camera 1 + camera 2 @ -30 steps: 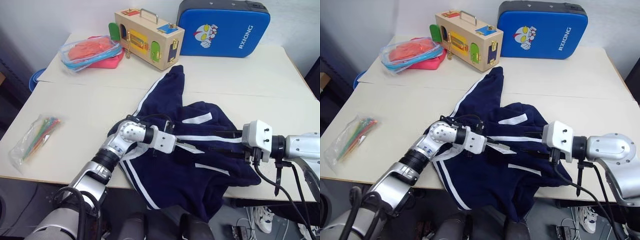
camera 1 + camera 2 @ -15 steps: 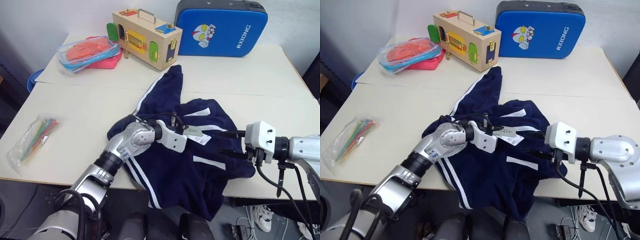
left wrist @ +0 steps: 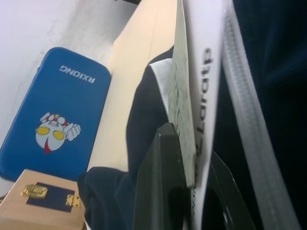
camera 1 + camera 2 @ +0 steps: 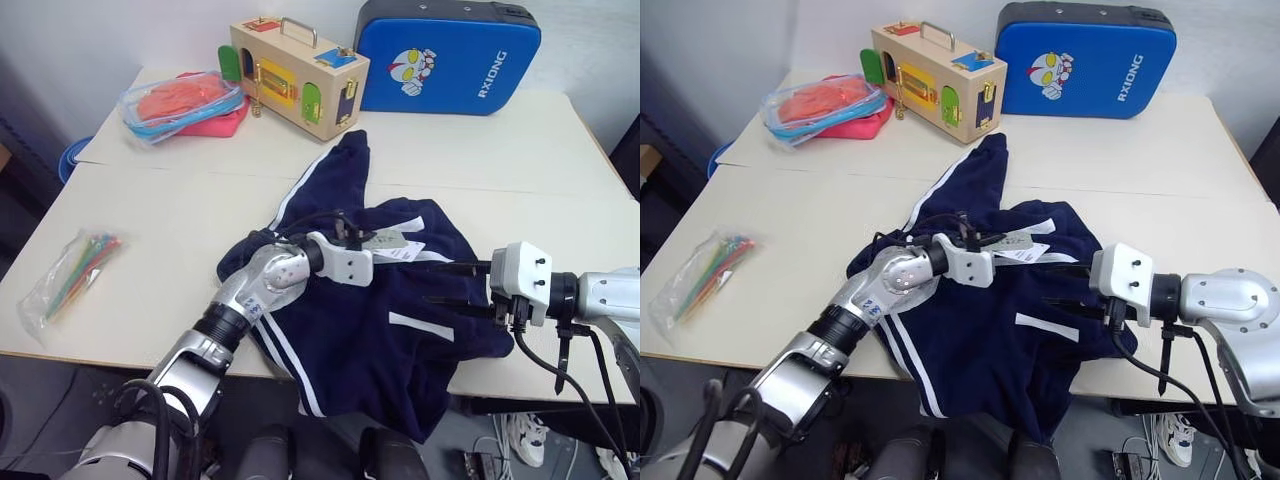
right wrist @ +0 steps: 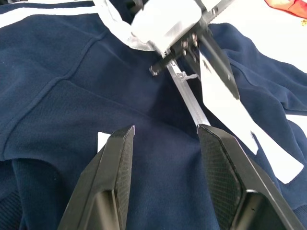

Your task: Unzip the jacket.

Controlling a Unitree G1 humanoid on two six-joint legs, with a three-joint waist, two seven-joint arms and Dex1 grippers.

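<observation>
Pale surface (image 4: 150, 215), jacket (image 4: 400, 340) bunched at its near edge. Left gripper (image 4: 385, 243) clenched on the tags (image 4: 397, 245); right gripper (image 4: 450, 285) slack-jawed, empty. Zipper (image 5: 189, 98) runs between them.

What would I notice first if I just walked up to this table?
A big navy jacket with white stripes, crumpled at the table's near edge, with two robot arms reaching over it. The left end effector is at its white paper tags. At the back stands a bright blue case with a cartoon figure.
</observation>
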